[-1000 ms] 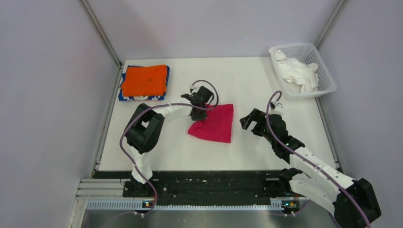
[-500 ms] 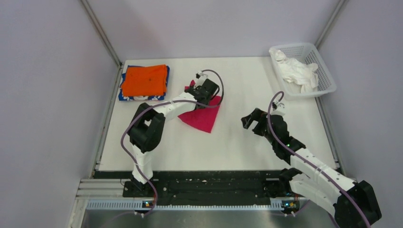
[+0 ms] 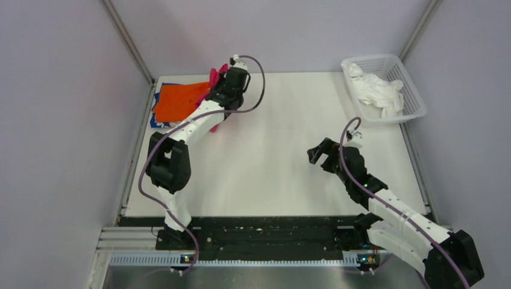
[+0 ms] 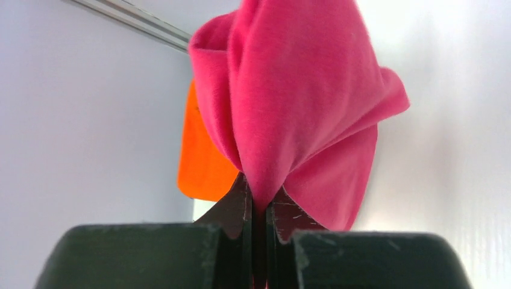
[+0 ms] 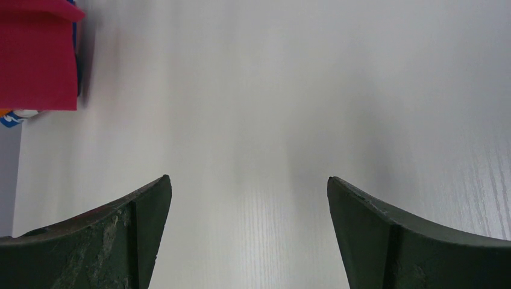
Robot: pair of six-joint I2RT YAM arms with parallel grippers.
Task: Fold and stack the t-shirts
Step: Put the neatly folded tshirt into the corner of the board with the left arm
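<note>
Top external view: the left gripper [image 3: 224, 77] is seen at the far left of the table [image 3: 271, 168]. It is shut tight on the magenta shirt [image 3: 213, 76], which is lifted up and bunched. Just to its left, the orange shirt [image 3: 178, 101] is laid folded on top of the blue shirt [image 3: 155, 123] in the far left corner. So the stack is found to the left of the held shirt and a little below it, and the next move is judged to go that way. The stack is a bit longer from left to right. The left arm is much nearer to it. The right gripper [image 3: 319, 153] is held wide and empty, well apart, on the right side. A white basket [image 3: 416, 102] is set at the far right, and only a crumpled white cloth [image 3: 376, 89] is seen in it.

Left wrist view: the magenta shirt [image 4: 301, 90] is pinched between the closed jaws of the left gripper [image 4: 259, 208], in loose folds. The orange shirt [image 4: 202, 162] is seen behind it, to the left.

Right wrist view: the right gripper [image 5: 247, 205] is spread wide with nothing in it. Bare table is seen ahead. Far off at the left, the magenta shirt [image 5: 36, 54] is seen, with a bit of the blue shirt [image 5: 9, 119] under it.
</note>
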